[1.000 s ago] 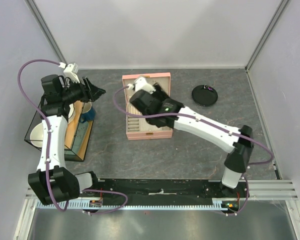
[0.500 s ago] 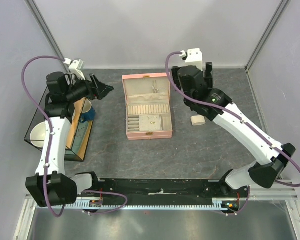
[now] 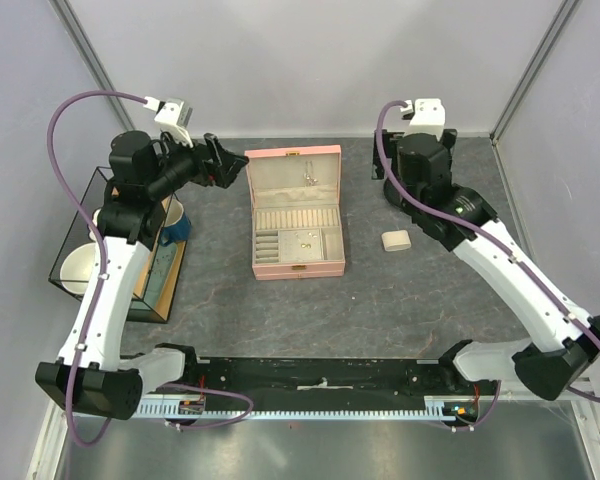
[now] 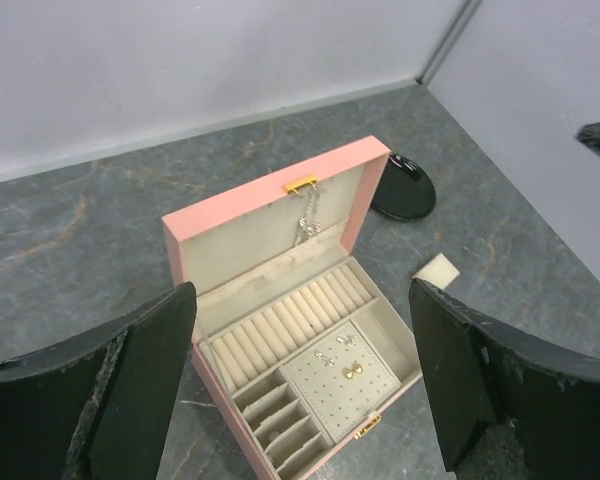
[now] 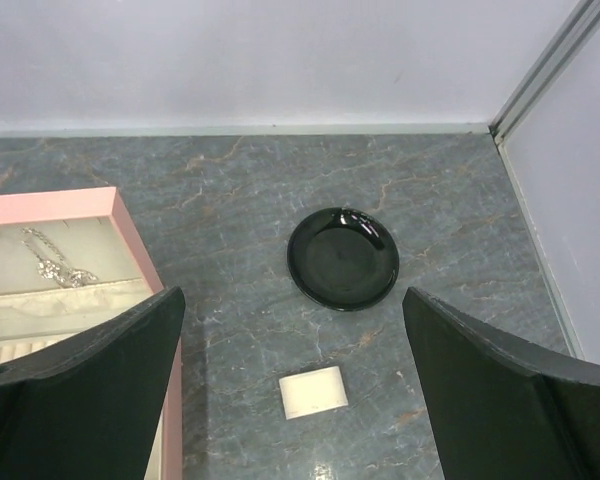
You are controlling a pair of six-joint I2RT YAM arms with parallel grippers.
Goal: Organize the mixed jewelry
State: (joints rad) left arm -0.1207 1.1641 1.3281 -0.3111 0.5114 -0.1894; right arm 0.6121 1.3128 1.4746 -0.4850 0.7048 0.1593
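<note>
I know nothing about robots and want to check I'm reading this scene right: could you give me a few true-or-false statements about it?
1. The pink box stands open. True.
2. A chain hangs inside the box's lid. True.
3. The right fingers grip that chain. False: they are spread wide and hold nothing.
4. The black disc lies inside the box. False: it lies on the table, beside the box.

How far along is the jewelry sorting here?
Done: a chain hangs in the pink jewelry box lid, earrings sit on its perforated panel. In hand: nothing; left tool and right tool are open, empty. Left: no loose jewelry shows on the table; black dish looks empty, so likely finished.
</note>
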